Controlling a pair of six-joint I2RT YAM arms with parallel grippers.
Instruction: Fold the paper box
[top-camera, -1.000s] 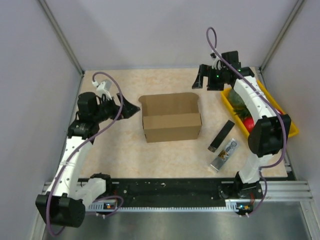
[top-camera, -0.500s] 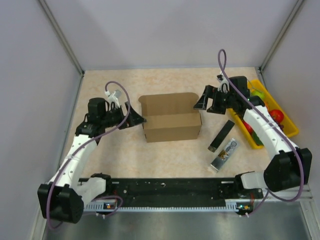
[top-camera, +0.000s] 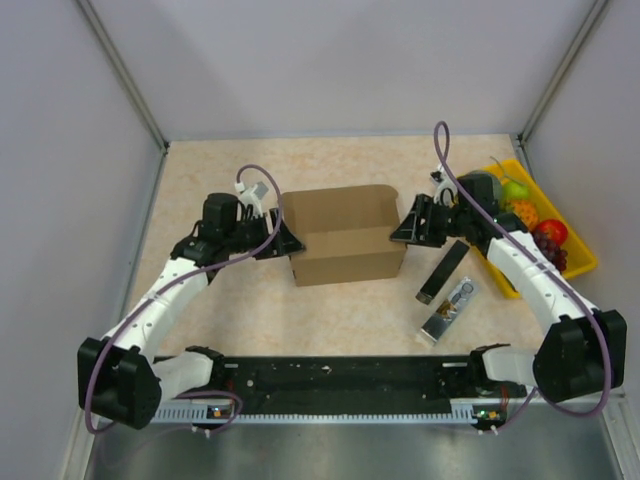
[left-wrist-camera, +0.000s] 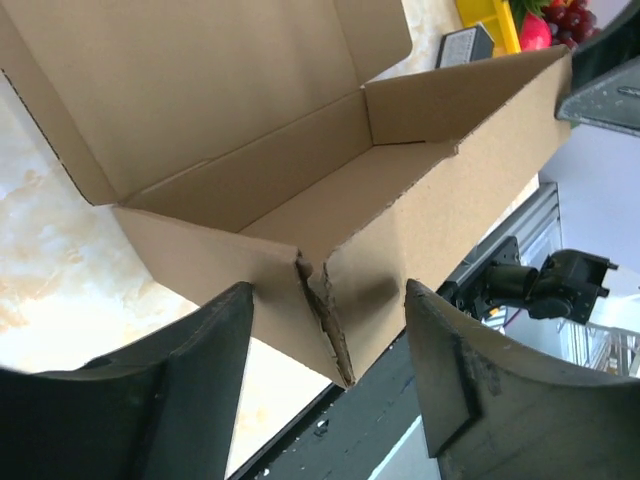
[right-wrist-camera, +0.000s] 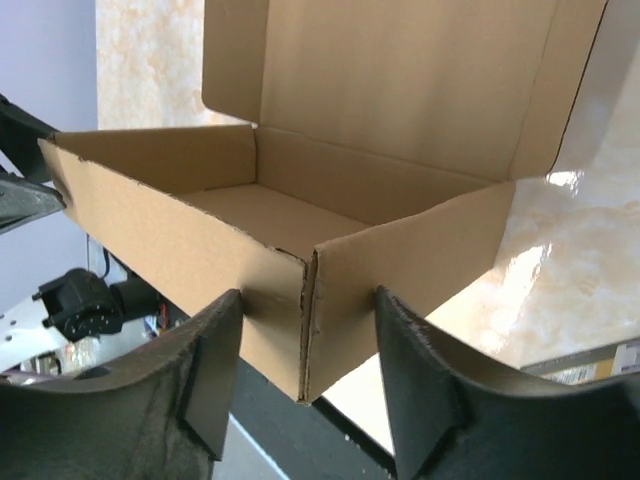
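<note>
The left gripper (top-camera: 287, 241) closes around the box (top-camera: 345, 240)'s left front corner, its fingers against the cardboard. The right gripper (top-camera: 404, 231) does likewise at the box's right front corner.

paper box (top-camera: 343, 240) open-topped, black bar (top-camera: 444, 271) close right

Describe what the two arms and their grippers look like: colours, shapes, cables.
Both the left arm and the right arm have white links with bulky black joint housings. A purple cable loops along each one. The left gripper and right gripper are black, each with two broad, flat, matte fingers that taper toward the tips.
</note>
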